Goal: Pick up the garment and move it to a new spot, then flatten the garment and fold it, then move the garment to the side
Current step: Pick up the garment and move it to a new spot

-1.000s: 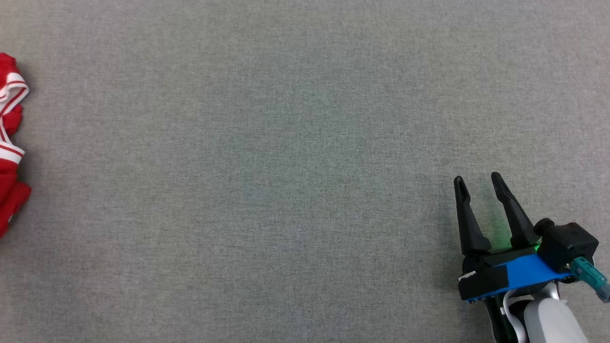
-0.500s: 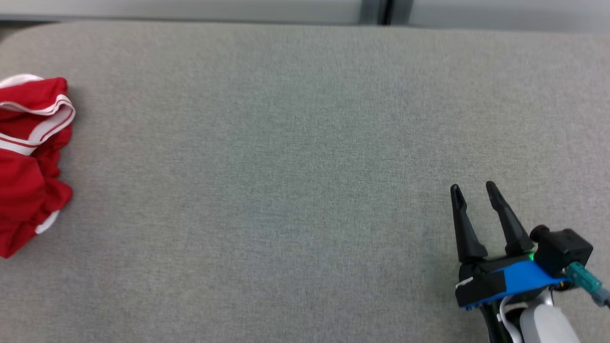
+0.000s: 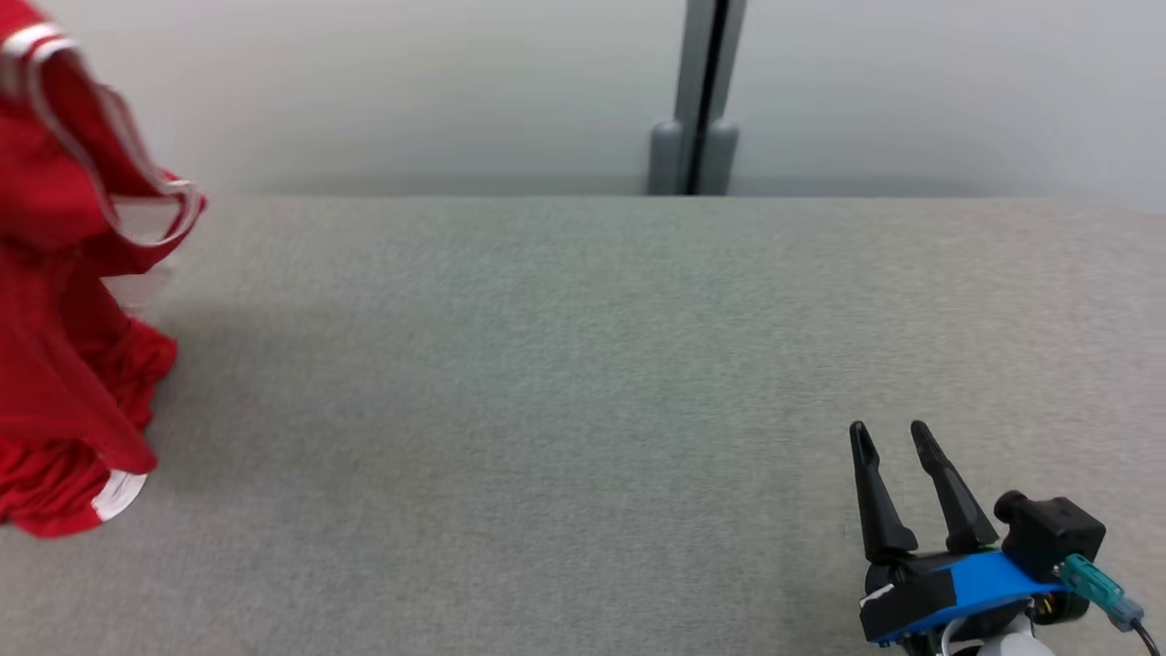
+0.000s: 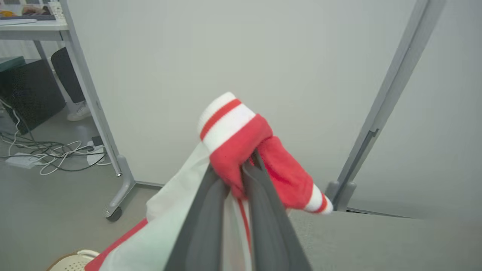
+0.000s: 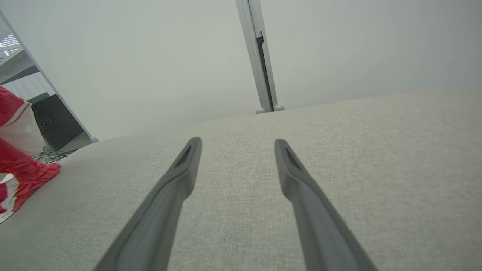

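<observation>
- The red garment (image 3: 64, 301), a jersey-like piece with white-and-red striped trim, takes up the far left edge of the head view. It runs from the upper left corner down to the lower left.
- Its lower folds are bunched on the grey fabric-covered bench (image 3: 547, 383), and the upper part hangs above the surface.
- In the left wrist view, the left claw (image 4: 246, 167) is clenched on a fold of the garment (image 4: 233, 135). Red cloth is pinched between the two dark fingers, and a striped cuff bulges over the tips at the middle of the frame.
- The right claw (image 3: 888, 437) sits at the lower right of the head view, well apart from the garment. Its fingers are spread and grasp nothing.
- In the right wrist view, the same claw (image 5: 235, 145) hovers low over the bare bench (image 5: 339, 150), and the garment (image 5: 22, 165) shows at the left edge.
- A pale partition wall (image 3: 911, 91) stands behind the bench, with a grey post (image 3: 697, 100) at top centre.
- At the left of the left wrist view, loose cables (image 4: 49, 158) lie on the floor beside a wheeled grey leg (image 4: 113, 212).
</observation>
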